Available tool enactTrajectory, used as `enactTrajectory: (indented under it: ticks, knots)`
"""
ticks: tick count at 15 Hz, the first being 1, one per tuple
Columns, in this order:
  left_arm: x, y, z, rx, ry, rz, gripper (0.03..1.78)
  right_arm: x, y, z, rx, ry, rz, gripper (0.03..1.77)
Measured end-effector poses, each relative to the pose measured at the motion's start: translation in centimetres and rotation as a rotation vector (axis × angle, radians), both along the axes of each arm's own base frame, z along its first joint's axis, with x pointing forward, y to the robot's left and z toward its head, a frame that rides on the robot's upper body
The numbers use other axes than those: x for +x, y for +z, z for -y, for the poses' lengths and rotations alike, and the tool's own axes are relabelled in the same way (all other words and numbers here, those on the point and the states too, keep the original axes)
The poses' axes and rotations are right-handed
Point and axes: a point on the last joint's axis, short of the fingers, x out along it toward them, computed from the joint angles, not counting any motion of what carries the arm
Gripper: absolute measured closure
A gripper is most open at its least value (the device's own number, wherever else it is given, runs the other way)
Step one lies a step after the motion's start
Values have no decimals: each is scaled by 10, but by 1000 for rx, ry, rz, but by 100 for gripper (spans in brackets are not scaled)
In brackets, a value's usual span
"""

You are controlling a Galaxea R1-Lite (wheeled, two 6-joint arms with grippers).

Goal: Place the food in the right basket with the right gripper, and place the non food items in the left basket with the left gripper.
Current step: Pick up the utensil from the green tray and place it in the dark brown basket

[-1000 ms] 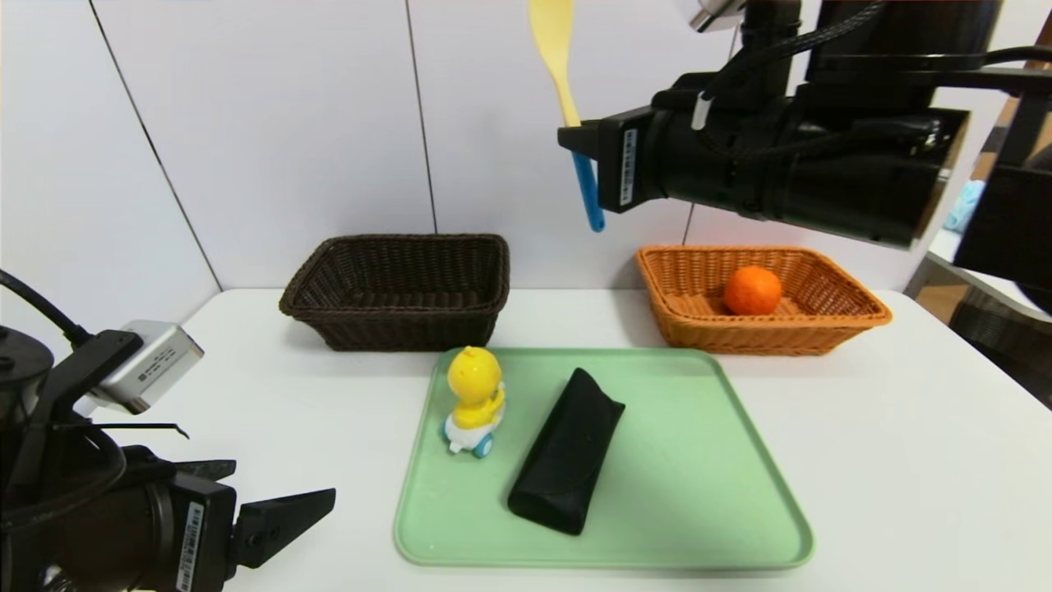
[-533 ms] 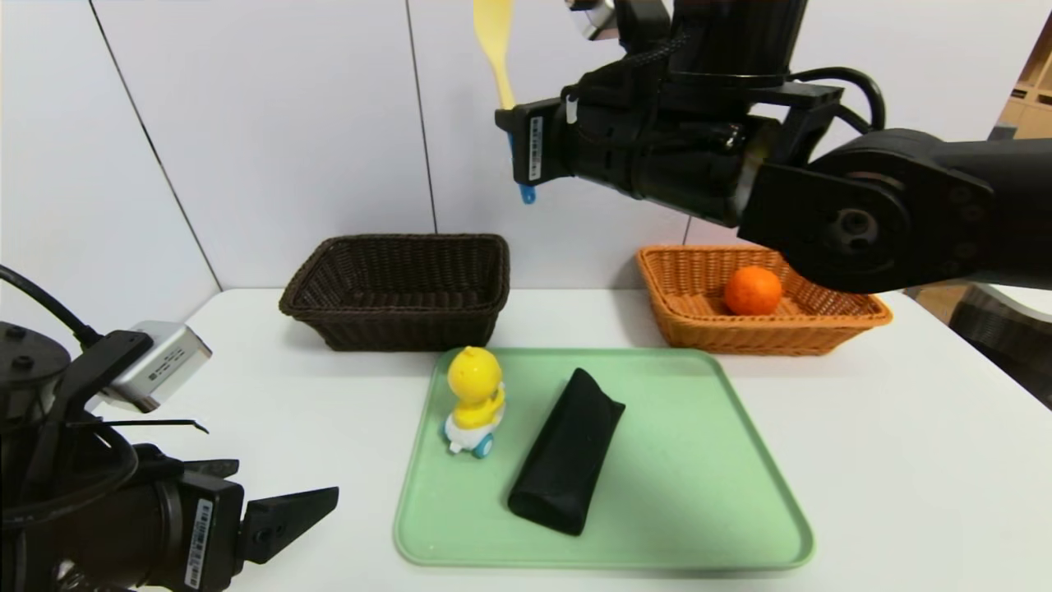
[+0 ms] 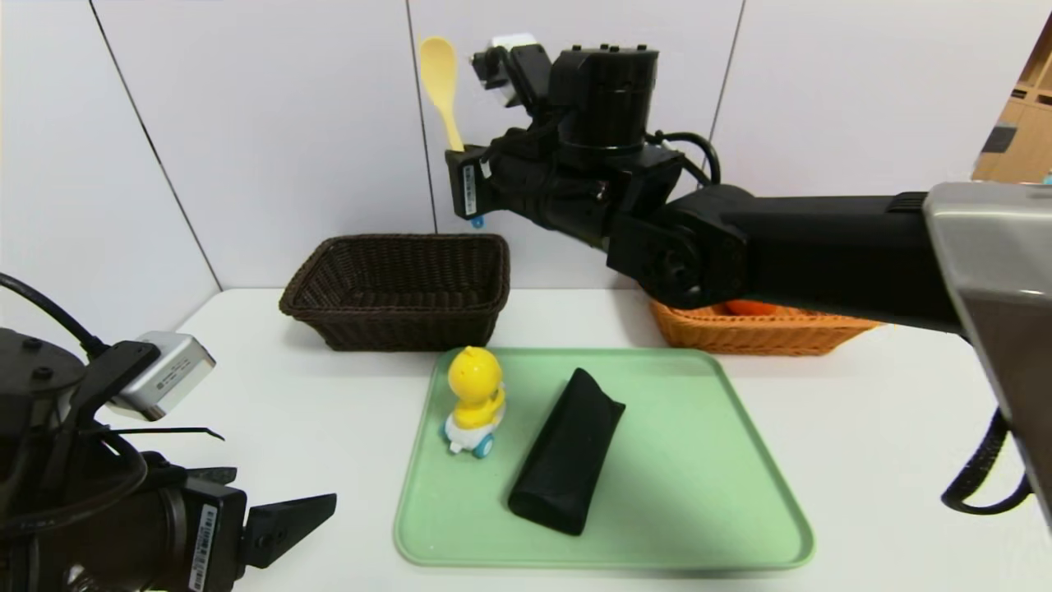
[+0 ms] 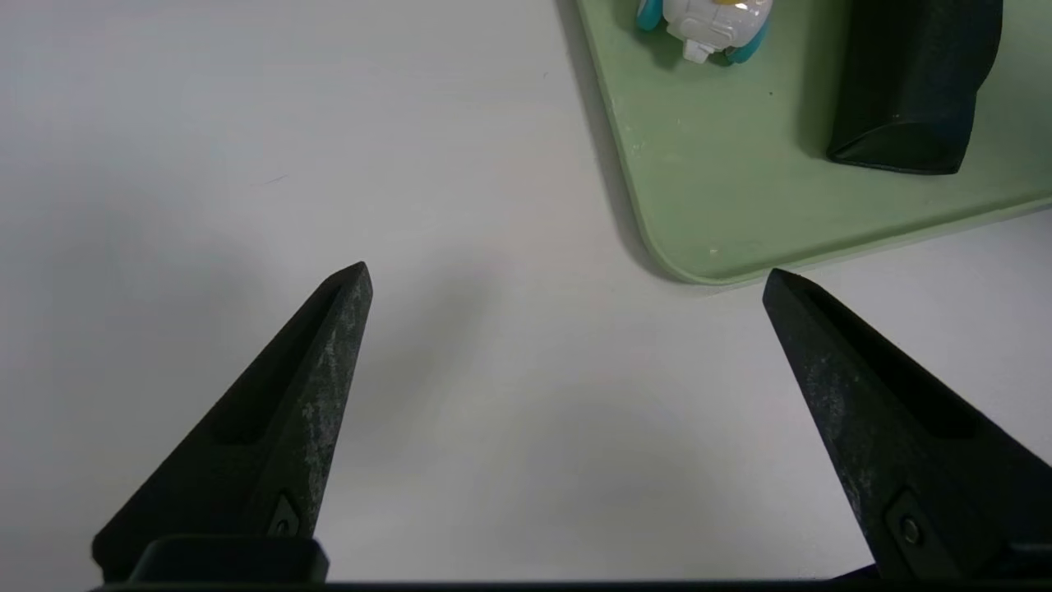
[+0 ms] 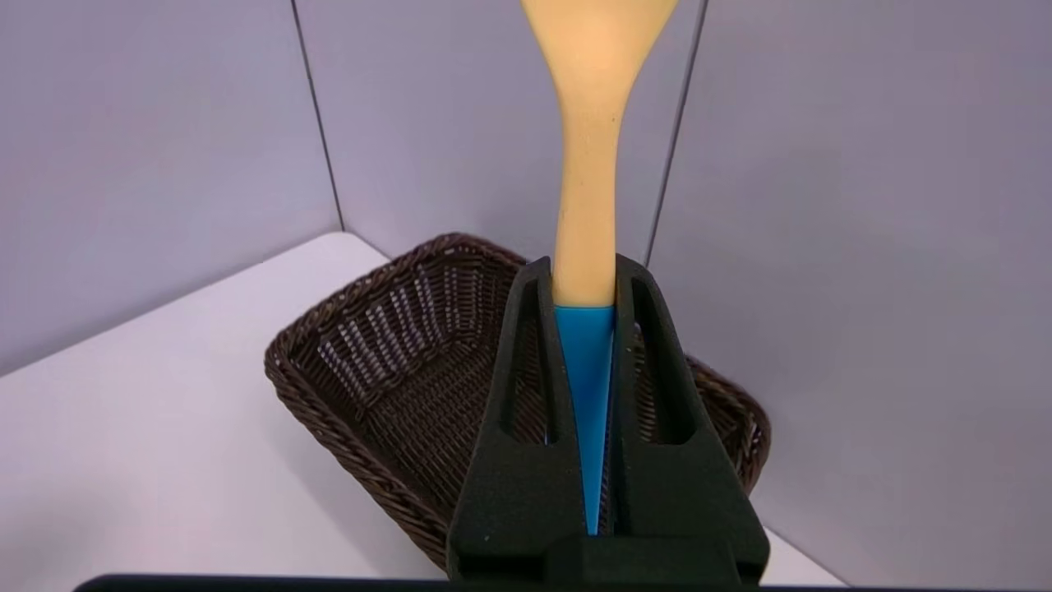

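My right gripper (image 3: 458, 164) is shut on the pale wooden spoon (image 3: 440, 78), bowl up, blue handle between the fingers (image 5: 534, 345). It hangs high above the right end of the dark brown left basket (image 3: 394, 329), which lies below the spoon (image 5: 585, 164) in the right wrist view. The yellow duck toy (image 3: 475, 395) and the black pouch (image 3: 567, 452) lie on the green tray. Only a sliver of the orange fruit (image 3: 752, 307) shows in the tan right basket (image 3: 740, 335), behind my right arm. My left gripper (image 3: 316, 506) stands open and empty at the front left.
The green tray (image 3: 699, 493) takes up the middle of the white table; its near corner (image 4: 723, 164) lies just ahead of my left gripper (image 4: 567, 275). My right arm stretches across from the right, over the tan basket. A panelled wall stands close behind both baskets.
My right arm has swung left with the spoon, from near the tan basket to above the dark basket, and now covers most of the tan basket. The left arm has barely moved.
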Motion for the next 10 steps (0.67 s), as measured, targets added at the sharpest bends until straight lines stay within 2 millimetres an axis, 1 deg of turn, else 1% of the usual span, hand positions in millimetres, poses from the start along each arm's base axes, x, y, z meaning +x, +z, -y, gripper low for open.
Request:
enactTrajectory:
  ticks: [5,10]
  knots:
    - [3,-2,1,5,3,-8,12,27,-44,-13,-21,7,-22,166]
    - [5,-4,1,9,11,-11,12,43,-74,-15,-60,22,-58,166]
